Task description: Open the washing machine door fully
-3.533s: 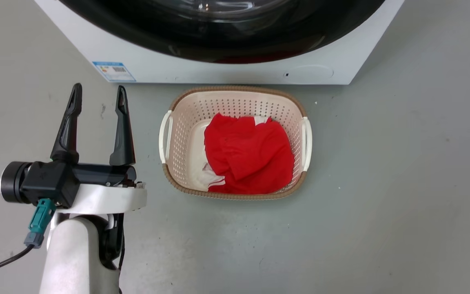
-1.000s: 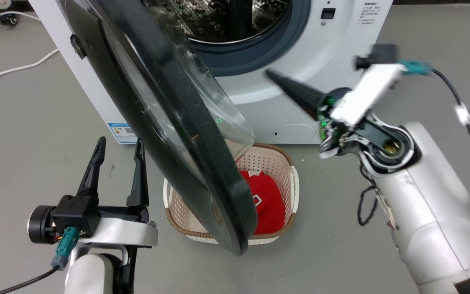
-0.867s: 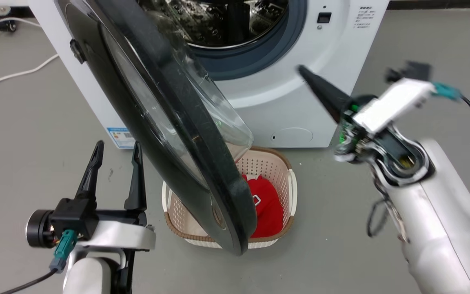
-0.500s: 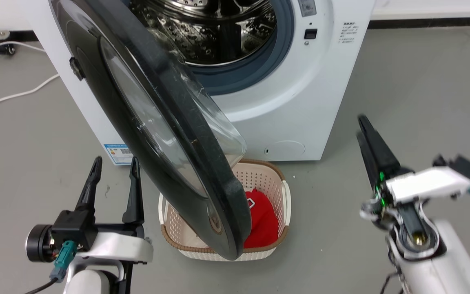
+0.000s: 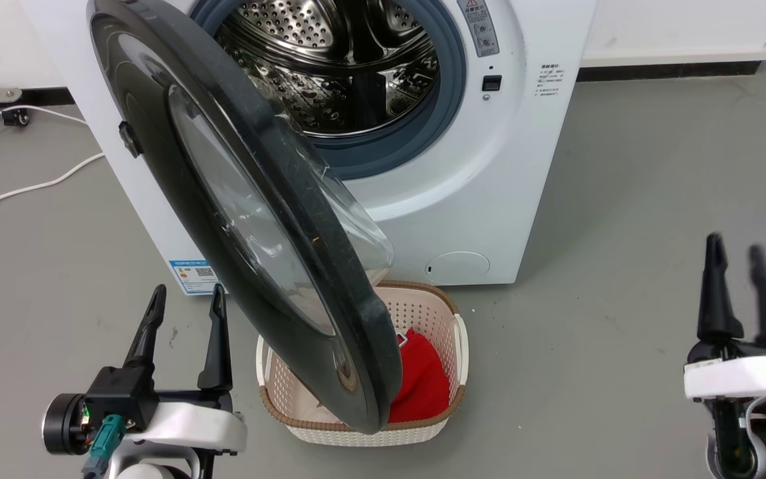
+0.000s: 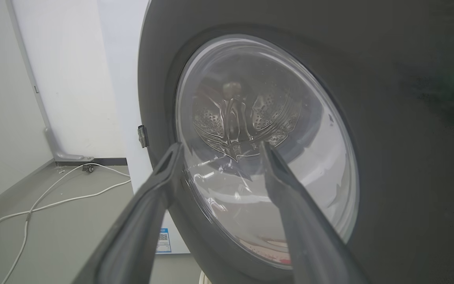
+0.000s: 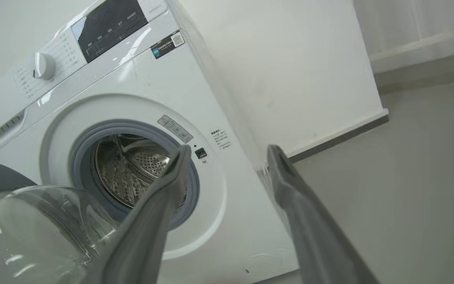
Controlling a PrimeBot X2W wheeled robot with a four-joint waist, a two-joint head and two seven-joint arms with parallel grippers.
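Black washing machine door swung wide off the washing machine, overhanging the laundry basket; left end effector and right end effector flank it, both spread open and empty, leaving its arc free

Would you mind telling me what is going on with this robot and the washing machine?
The washing machine door is swung out from the washing machine, exposing the steel drum, and its lower edge hangs over a laundry basket holding a red garment. Neither gripper touches it: the left gripper hovers open, facing the door's outer face, and the right gripper is open off to the right, clear of the machine.
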